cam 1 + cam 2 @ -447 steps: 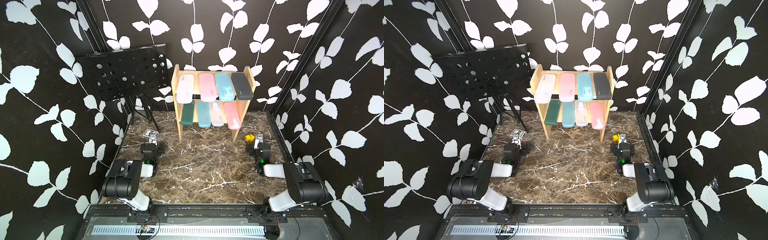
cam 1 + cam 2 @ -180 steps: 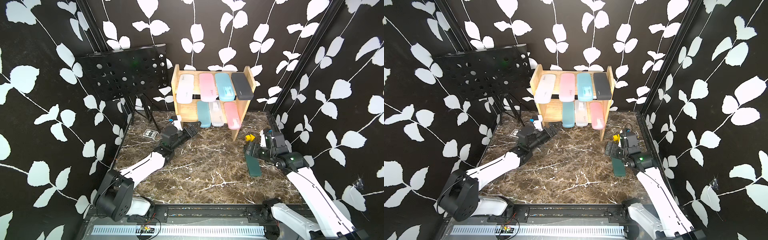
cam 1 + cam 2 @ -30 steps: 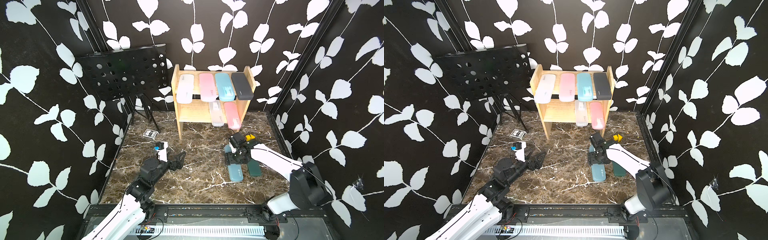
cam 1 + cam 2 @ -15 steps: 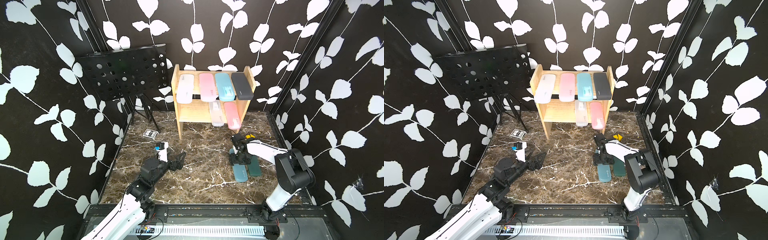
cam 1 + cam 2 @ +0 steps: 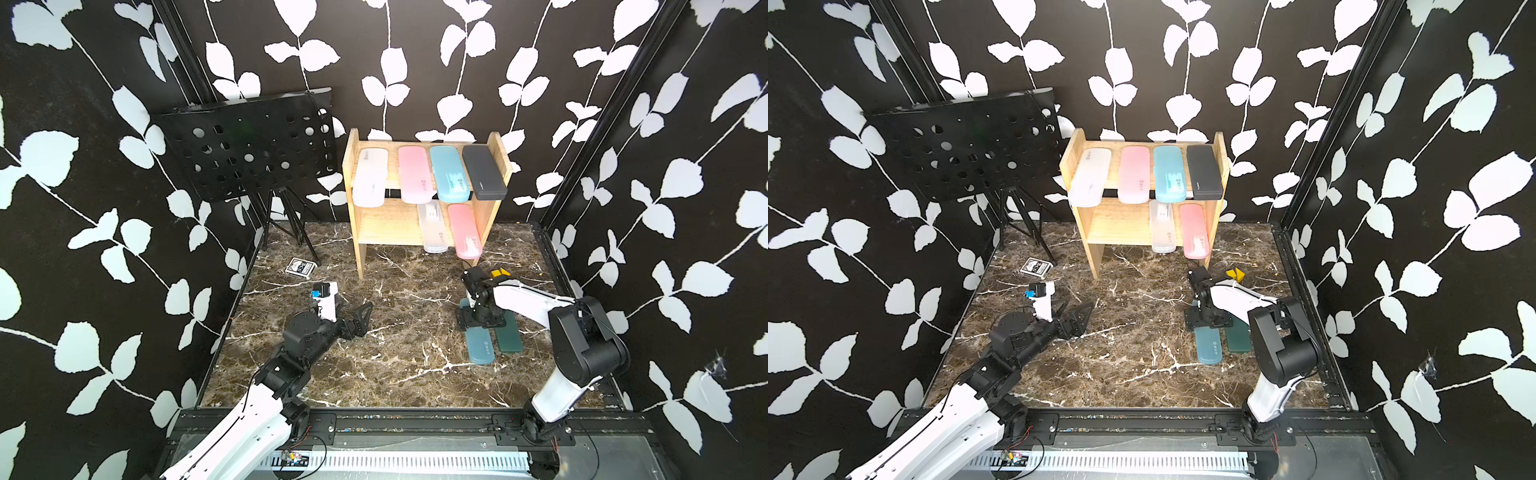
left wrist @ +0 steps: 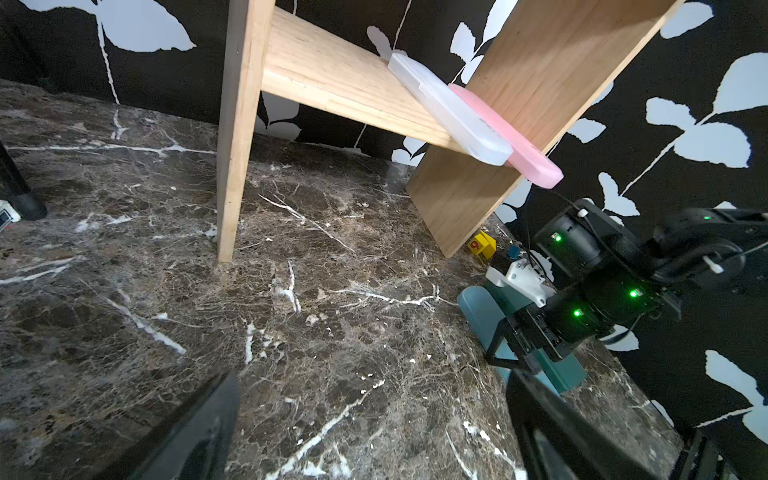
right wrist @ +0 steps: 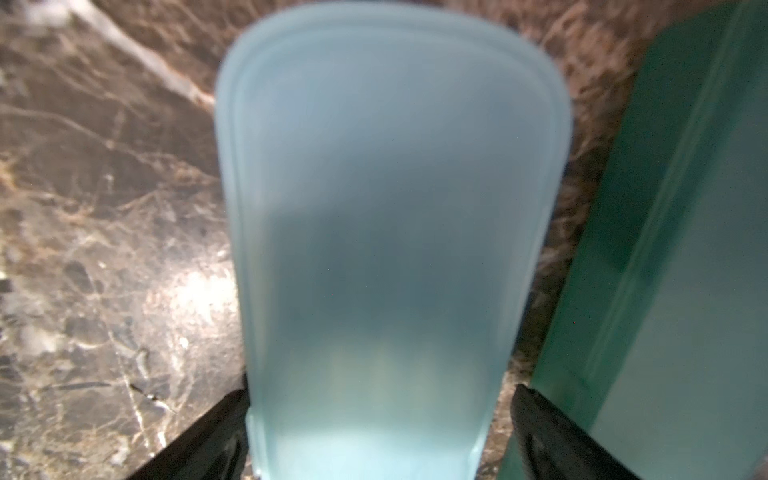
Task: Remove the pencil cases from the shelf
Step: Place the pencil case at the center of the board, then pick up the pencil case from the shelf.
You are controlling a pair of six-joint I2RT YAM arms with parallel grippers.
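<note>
- Pencil cases (image 5: 419,174): six on shelf (image 5: 386,226), four top tier, two lower.
- On table (image 5: 395,353) before shelf, side by side: light blue case (image 5: 480,347), dark green case (image 5: 508,336).
- Right end effector (image 5: 482,324) wide, astride light blue case.
- Left end effector (image 5: 359,318) wide, empty, before shelf.

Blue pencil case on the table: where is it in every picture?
Both top views: blue pencil case lies on the marble near the right wall, under the right end effector.
Left wrist: partly behind that end effector.
Right wrist: close up, between its fingers.
Landmark: the dark green case beside it.
</note>
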